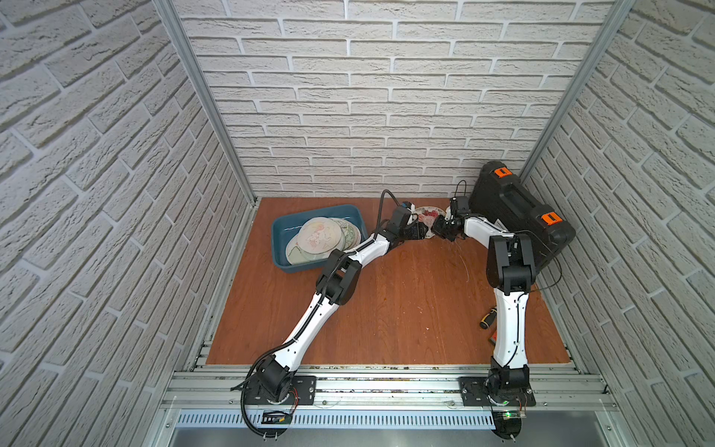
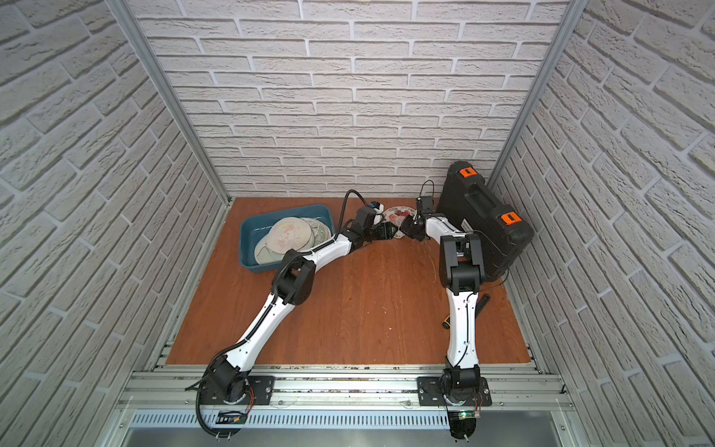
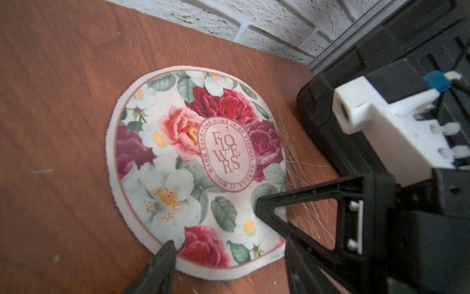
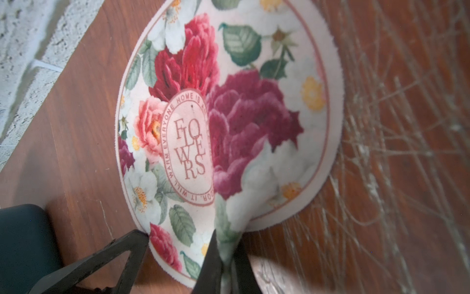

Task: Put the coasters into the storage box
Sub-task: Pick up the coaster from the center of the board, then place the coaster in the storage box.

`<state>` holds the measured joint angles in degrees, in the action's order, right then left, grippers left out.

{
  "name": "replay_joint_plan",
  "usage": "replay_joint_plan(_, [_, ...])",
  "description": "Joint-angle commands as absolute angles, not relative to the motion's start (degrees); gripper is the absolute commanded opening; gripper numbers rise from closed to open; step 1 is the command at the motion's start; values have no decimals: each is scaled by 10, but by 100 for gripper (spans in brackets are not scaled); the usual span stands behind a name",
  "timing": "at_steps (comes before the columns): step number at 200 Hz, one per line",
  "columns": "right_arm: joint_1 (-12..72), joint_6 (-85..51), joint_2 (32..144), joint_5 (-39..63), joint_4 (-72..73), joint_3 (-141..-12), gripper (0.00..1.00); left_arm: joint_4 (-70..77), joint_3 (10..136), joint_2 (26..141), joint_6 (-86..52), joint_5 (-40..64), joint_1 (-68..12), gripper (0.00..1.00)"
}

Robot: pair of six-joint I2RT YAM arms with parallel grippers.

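Note:
A round rose-printed coaster [image 3: 198, 163] lies on the wooden table near the back wall, also seen in the right wrist view [image 4: 229, 114] and in both top views [image 1: 427, 214] [image 2: 398, 214]. My right gripper [image 4: 226, 244] is shut on a pinched-up fold of its rim. My left gripper [image 3: 230, 241] is open, with its fingers straddling the coaster's near edge. In both top views the two grippers [image 1: 419, 232] [image 1: 441, 228] meet at this coaster. The teal storage box [image 1: 298, 267] [image 2: 247, 247] stands to the left and holds several overlapping coasters [image 1: 319, 238] [image 2: 288, 237].
A large black hard case with orange latches [image 1: 518, 216] leans in the back right corner, close behind my right arm. A screwdriver [image 1: 488, 317] lies by the right arm's lower link. Brick walls close in three sides of the table [image 1: 406, 309].

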<state>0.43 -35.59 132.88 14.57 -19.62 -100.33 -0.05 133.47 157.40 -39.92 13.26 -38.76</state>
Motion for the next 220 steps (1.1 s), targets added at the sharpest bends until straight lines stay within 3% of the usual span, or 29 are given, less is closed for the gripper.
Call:
replay_joint_plan(1, [15, -343, 1281, 160, -212, -964, 6, -18, 1275, 1530, -370, 123, -395, 69])
replay_joint_plan(121, [16, -257, 1028, 189, -283, -811, 6, 135, 838, 1188, -84, -16, -490, 91])
replay_joint_plan(173, [19, -242, 928, 226, -310, -742, 6, 289, 703, 1121, 31, -86, -545, 92])
replay_joint_plan(220, [22, -236, 839, 241, -330, -684, 6, 341, 708, 1137, 124, -154, -610, 92])
